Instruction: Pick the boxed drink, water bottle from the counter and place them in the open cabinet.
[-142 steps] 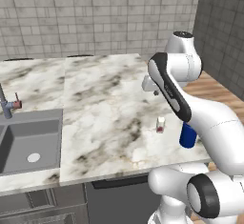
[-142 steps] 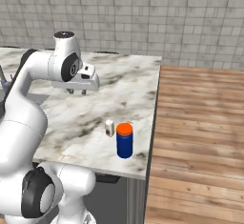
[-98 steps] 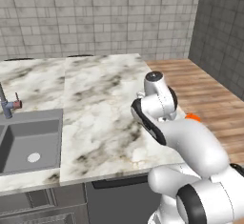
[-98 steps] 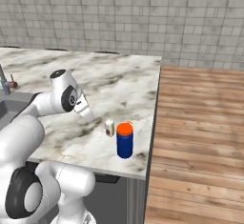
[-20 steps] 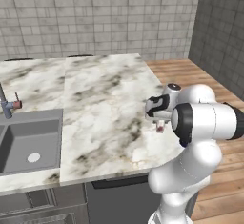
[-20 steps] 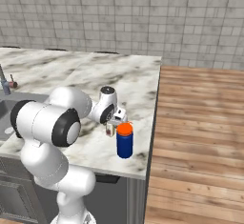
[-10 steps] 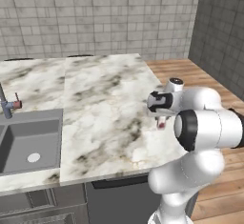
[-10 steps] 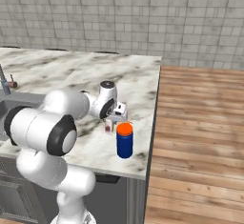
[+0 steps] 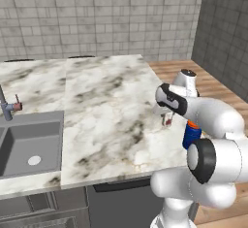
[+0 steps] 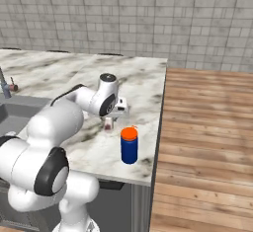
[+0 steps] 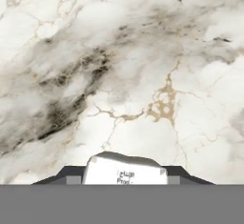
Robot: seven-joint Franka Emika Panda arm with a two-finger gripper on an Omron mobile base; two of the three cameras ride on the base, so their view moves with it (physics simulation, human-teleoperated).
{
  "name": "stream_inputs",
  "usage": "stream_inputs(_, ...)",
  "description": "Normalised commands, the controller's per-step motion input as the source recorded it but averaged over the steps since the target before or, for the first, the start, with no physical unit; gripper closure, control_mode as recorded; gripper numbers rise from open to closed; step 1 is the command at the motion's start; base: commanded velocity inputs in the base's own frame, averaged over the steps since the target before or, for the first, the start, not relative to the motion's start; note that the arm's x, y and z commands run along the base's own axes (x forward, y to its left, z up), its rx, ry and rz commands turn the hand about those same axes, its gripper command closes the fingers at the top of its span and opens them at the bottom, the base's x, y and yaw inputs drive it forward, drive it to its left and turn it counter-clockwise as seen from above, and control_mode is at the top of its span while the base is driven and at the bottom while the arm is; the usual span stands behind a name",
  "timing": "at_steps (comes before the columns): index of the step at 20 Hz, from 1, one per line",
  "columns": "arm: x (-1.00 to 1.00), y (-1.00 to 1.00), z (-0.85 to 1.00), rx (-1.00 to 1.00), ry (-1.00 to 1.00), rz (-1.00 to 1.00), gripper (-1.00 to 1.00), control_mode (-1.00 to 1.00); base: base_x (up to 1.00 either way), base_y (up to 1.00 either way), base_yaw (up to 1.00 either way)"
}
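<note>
Near the right-hand edge of the counter (image 10: pixel 59 73), the gripper (image 10: pixel 108 122) points straight down with its jaws drawn in against the two sides of the boxed drink (image 10: pixel 107 124); in the hand view the carton's white top (image 11: pixel 125 170) sits squarely between the dark fingertips, so the gripper is holding the carton. From the right base view the carton looks lifted clear of the marble. At about five o'clock from the carton, near it but apart, the water bottle (image 10: pixel 129 146) stands upright with its orange cap up, close to the counter's front corner; the left base view shows it partly behind the arm (image 9: pixel 192 134). Farther out, a sink (image 9: pixel 29 144) with a tap (image 9: pixel 6 106) lies at the counter's left end, at about nine o'clock from the gripper, and a wooden floor (image 10: pixel 207 137) spreads to the right. The step in hand appears to be the first pick, with the grasp just made. The next move probably calls for a carry to the cabinet, kept clear of the bottle.
</note>
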Motion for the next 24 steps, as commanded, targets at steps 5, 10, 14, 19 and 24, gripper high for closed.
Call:
stream_inputs(5, -0.32, 0.12, 0.61, -0.13, -0.06, 0.13, 1.00, -1.00, 0.00, 0.00, 0.00)
stream_inputs(10, -0.36, 0.13, 0.56, 0.00, 0.00, 0.04, 1.00, -1.00, 0.00, 0.00, 0.00)
stream_inputs(14, -0.41, 0.08, 0.47, 0.05, 0.00, 0.00, 1.00, -1.00, 0.00, 0.00, 0.00)
stream_inputs(19, -0.51, 0.06, 0.38, 0.03, -0.04, 0.01, 1.00, -1.00, 0.00, 0.00, 0.00)
stream_inputs(24, -0.53, 0.08, 0.19, 0.05, -0.14, 0.00, 1.00, -1.00, 0.00, 0.00, 0.00)
